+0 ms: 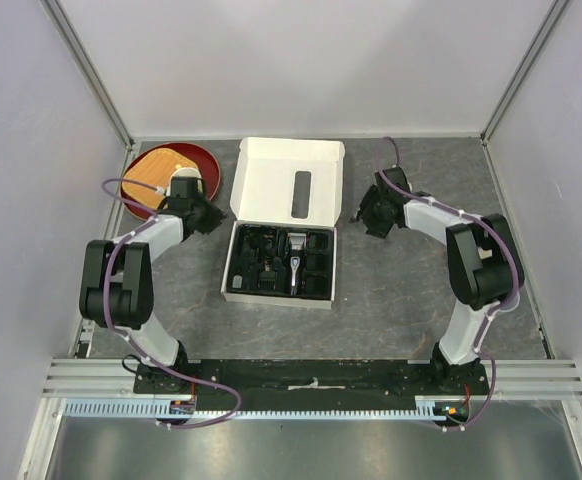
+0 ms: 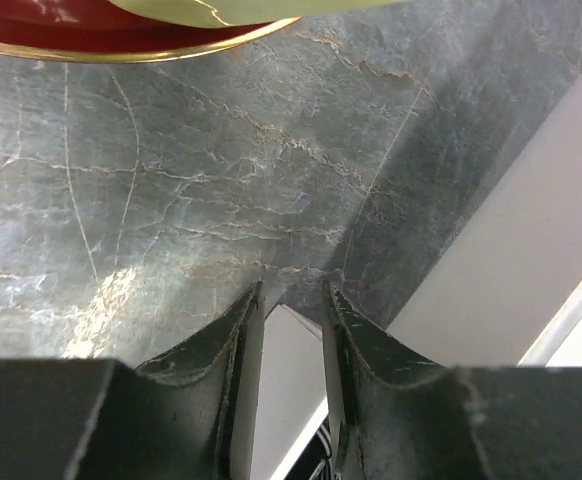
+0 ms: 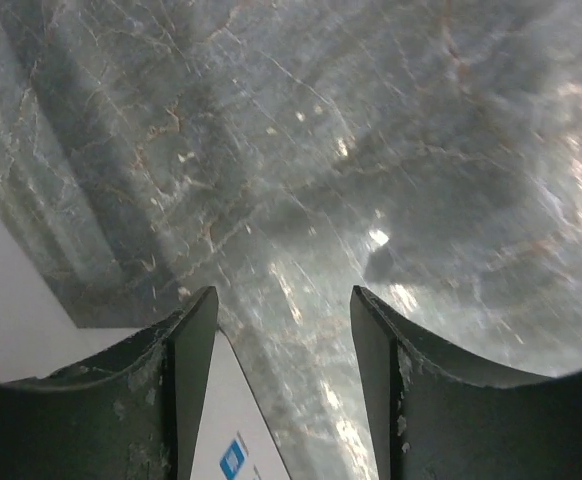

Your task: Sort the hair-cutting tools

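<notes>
Red tray [image 1: 211,160] near left claw [image 1: 207,217]; white box [image 1: 271,185] lies central.

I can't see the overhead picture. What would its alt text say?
An open white box sits on a grey table, its black tray holding a clipper and guards. Flanking it, the left gripper hangs by a red plate, the right gripper over bare table, both open and empty.

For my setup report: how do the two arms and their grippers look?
The left arm and right arm have white links and black joints; a purple cable runs along each. The left gripper and right gripper have dark curved fingers with pale scuffs.
</notes>
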### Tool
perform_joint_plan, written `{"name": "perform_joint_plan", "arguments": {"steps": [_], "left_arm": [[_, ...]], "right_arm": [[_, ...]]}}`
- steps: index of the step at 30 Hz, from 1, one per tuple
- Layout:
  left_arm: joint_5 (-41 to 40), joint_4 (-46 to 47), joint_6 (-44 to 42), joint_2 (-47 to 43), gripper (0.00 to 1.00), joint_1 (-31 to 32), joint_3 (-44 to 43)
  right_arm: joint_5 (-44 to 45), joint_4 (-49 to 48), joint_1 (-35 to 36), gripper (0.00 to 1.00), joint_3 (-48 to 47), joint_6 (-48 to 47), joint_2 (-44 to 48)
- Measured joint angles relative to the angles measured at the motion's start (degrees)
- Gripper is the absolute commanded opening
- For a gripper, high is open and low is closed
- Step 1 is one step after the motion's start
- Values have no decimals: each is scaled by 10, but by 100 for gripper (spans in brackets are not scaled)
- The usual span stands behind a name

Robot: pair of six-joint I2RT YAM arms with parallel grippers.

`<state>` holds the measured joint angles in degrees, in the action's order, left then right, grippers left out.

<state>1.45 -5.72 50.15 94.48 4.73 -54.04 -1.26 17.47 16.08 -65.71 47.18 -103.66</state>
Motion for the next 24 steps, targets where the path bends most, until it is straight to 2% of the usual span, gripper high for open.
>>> {"name": "perform_joint_plan", "arguments": {"steps": [6,15,24], "left_arm": [[32,13,1,55,36,-1,-35],[121,88,-1,112,36,-3,-68],[156,121,-9,96,37,-11,-58]], "right_arm": [[-53,-63,-10,63,-25,5,-62],[-164,-179,-14,61,-68,6,-135],[-225,-258,-22,61,-35,7,-121]]}}
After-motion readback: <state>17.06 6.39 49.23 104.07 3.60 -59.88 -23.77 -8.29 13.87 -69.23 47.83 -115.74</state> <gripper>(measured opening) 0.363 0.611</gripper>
